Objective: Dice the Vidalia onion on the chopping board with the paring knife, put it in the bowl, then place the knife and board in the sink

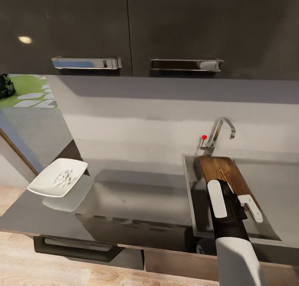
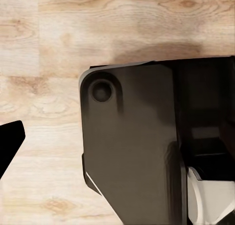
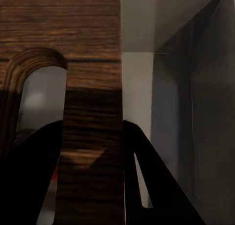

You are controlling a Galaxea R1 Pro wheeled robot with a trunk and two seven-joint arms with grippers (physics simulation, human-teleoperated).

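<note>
Chopping board (image 1: pixel 222 169): dark brown, wood grain, streaked between the black fingers (image 3: pixel 147 181). Sink (image 1: pixel 272 186): grey steel; tap (image 1: pixel 220 132) chrome, knob (image 1: pixel 204 137) red. Bowl (image 1: pixel 45 186): white, with pale onion dice (image 1: pixel 63 178). Desk (image 1: pixel 137 194): glossy dark grey. Floor (image 2: pixel 49 48): light wood planks. Cabinets (image 1: pixel 145 24): dark, chrome handles.

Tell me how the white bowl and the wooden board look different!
The bowl is white and squarish; the chopping board is brown wood and long. The bowl sits on the dark countertop at the left; the chopping board is over the sink at the right, gripped at its slot handle by the right gripper. The bowl holds tiny pale onion dice; the board's visible top is bare.
</note>
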